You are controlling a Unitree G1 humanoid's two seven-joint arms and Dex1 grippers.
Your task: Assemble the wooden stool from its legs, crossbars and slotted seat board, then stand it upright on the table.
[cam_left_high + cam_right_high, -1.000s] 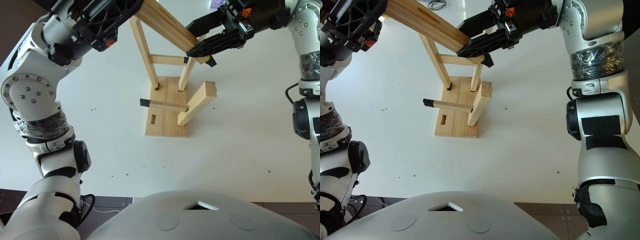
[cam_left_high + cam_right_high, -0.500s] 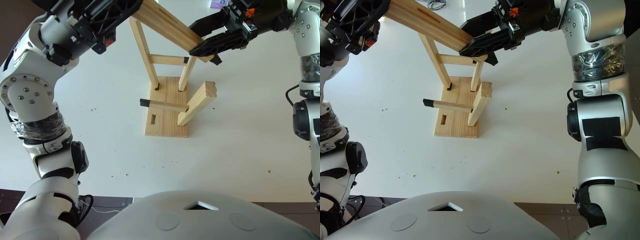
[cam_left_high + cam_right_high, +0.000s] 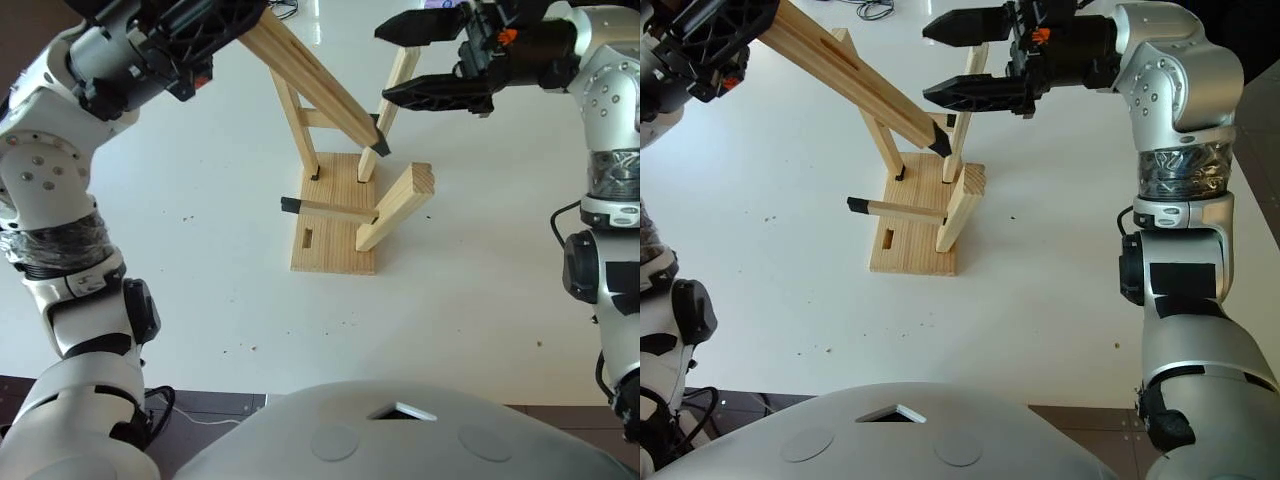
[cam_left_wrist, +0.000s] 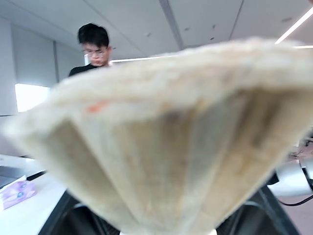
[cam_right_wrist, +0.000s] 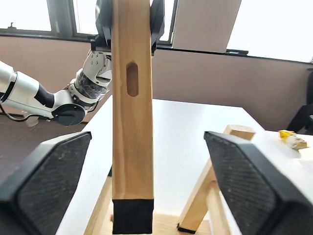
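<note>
Released since a second ago, the right claw (image 3: 383, 63) gapes at upper right. The left claw (image 3: 215, 25) clenches the long pale wooden leg (image 3: 318, 85), which slants to centre frame near the slotted wooden seat board (image 3: 325, 245) on the white desk (image 3: 200, 280). It looks stiff and light, and is probably best gripped mid-length.

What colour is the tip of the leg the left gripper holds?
Black tip on a pale wooden leg; clearest in the right wrist view.

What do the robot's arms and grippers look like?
Silver-white shells with round, screw-dotted joint caps and glossy wrapped bands on left arm and right arm; black tape patches and a thin cable on the right. Black grippers, orange accents: left gripper lattice-framed, right gripper long, tapered.
</note>
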